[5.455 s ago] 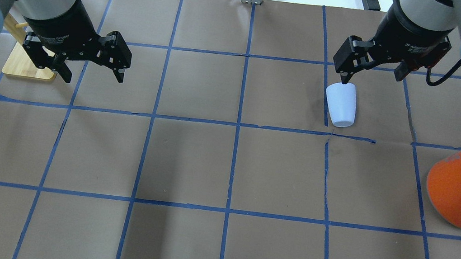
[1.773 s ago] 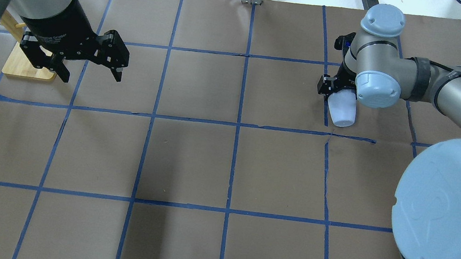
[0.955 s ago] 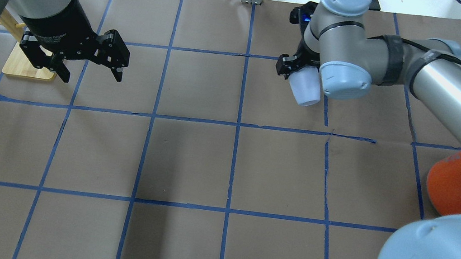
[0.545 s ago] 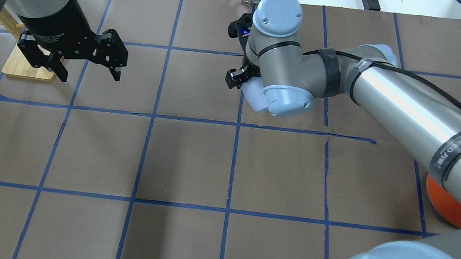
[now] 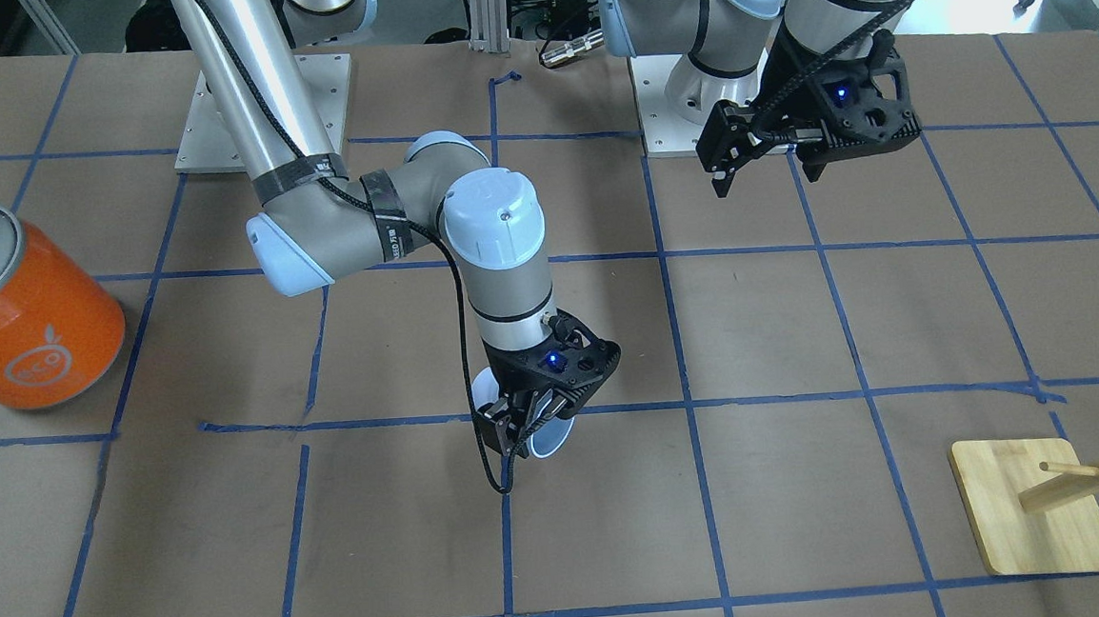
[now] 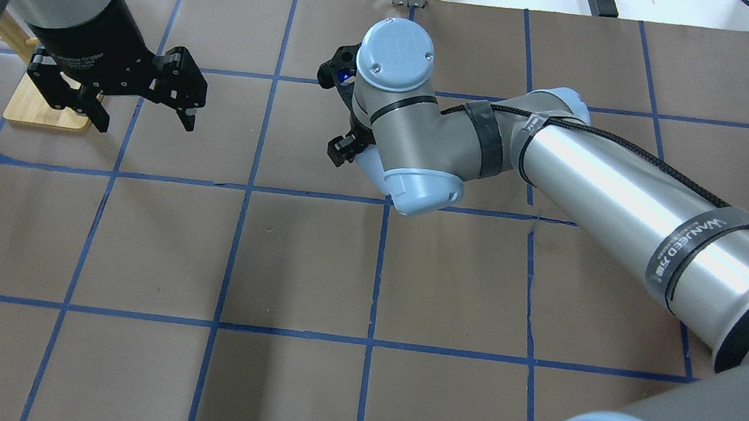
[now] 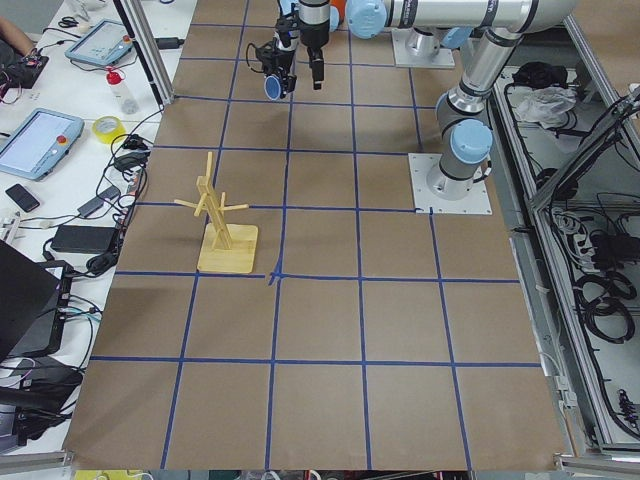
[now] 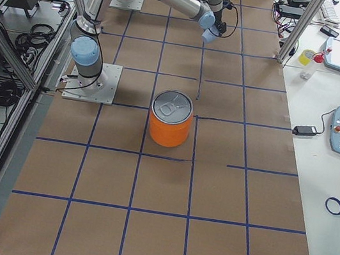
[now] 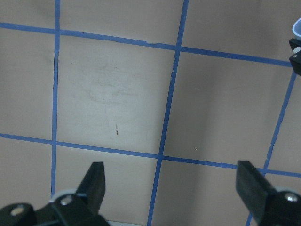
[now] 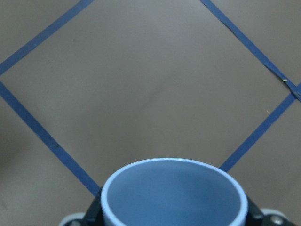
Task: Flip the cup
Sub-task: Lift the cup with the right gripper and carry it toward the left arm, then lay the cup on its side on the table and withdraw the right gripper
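- Overhead exterior view: the right gripper (image 6: 348,150) is just past 12 o'clock from the table's (image 6: 306,267) middle, leaning toward 11. Its own wrist hides most of it.
- The cup (image 6: 371,164) sits between that gripper's fingers, which are clamped on its sides; only a pale sliver shows under the wrist joint.
- From the right wrist, the cup (image 10: 174,197) fills the 6 o'clock edge, round rim and light blue inside turned to the camera, with a black finger (image 10: 94,211) against either flank.
- From the front, the cup (image 5: 557,434) is tipped in the right gripper (image 5: 530,422), mouth toward 5 o'clock; I cannot tell whether it touches the paper.
- The left gripper (image 6: 145,117) hangs at 10 o'clock, fingers spread wide with nothing between them; the left wrist view shows only taped paper between its fingers (image 9: 96,181).
- A wooden stand (image 6: 48,111) lies behind it at 9 to 10 o'clock.
- An orange can (image 5: 26,321) stands at 3 o'clock, well apart from the cup.
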